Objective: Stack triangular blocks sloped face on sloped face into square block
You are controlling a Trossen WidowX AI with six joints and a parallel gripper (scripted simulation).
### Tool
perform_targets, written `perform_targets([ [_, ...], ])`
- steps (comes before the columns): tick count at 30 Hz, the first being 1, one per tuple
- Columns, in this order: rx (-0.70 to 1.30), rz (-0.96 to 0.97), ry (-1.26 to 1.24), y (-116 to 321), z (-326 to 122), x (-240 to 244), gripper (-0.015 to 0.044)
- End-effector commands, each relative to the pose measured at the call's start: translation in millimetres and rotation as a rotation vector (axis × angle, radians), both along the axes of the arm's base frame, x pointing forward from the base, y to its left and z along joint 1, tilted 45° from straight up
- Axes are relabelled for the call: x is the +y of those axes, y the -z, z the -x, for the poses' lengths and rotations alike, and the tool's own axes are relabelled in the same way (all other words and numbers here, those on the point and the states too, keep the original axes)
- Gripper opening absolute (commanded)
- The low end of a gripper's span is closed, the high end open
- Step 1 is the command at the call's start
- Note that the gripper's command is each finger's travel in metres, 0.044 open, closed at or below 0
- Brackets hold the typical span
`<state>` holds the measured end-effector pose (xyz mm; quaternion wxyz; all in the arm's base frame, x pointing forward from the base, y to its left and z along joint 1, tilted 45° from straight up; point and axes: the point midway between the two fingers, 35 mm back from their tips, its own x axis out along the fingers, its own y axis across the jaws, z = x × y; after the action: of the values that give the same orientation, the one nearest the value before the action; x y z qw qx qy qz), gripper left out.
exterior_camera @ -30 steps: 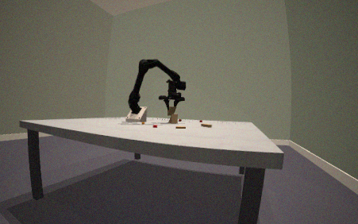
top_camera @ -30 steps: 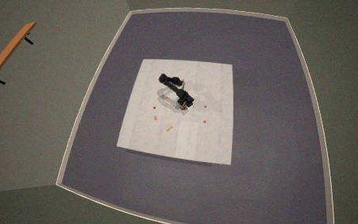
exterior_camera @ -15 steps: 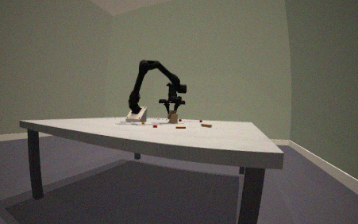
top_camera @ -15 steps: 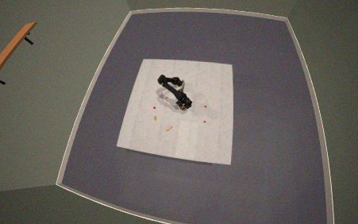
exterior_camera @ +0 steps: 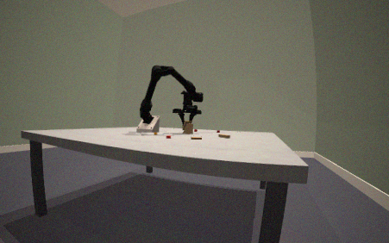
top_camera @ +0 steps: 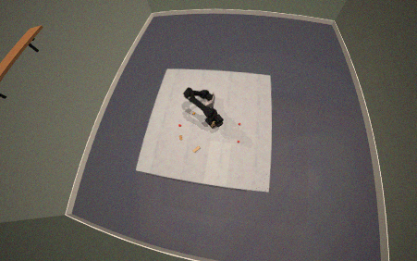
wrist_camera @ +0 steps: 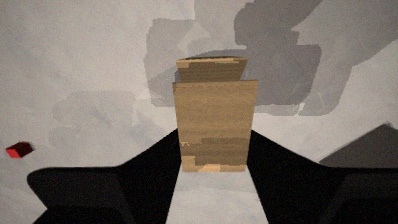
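Note:
My gripper (wrist_camera: 211,130) (exterior_camera: 187,121) is shut on a triangular wooden block (wrist_camera: 215,117), with one black finger on each side. The other triangular block (wrist_camera: 212,72) shows just beyond its far edge in the wrist view, looking narrower and lower. In the exterior view the two blocks overlap as one brown shape low over the table (exterior_camera: 108,140). I cannot tell whether the sloped faces touch or whether the ends are even. In the top view the arm's hand mostly hides both blocks.
A red cube (top_camera: 179,125) (exterior_camera: 168,137) (wrist_camera: 19,149) lies to one side. Two more red pieces (top_camera: 239,124) (top_camera: 238,142) lie on the other. Wooden pieces (top_camera: 196,149) (top_camera: 180,137) lie toward the front, and a small orange piece (top_camera: 193,113) (exterior_camera: 155,133) lies near the arm's base.

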<state>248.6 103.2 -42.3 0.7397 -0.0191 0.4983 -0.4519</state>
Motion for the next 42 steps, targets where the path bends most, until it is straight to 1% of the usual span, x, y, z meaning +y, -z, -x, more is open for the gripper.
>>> perform_targets([
  [1,0.0,0.002,-0.002,1,-1,-3,0.0],
  [23,-0.001,0.005,0.0,8,-8,-14,0.0],
  [42,-0.001,0.007,-0.002,8,-8,-15,0.0],
])
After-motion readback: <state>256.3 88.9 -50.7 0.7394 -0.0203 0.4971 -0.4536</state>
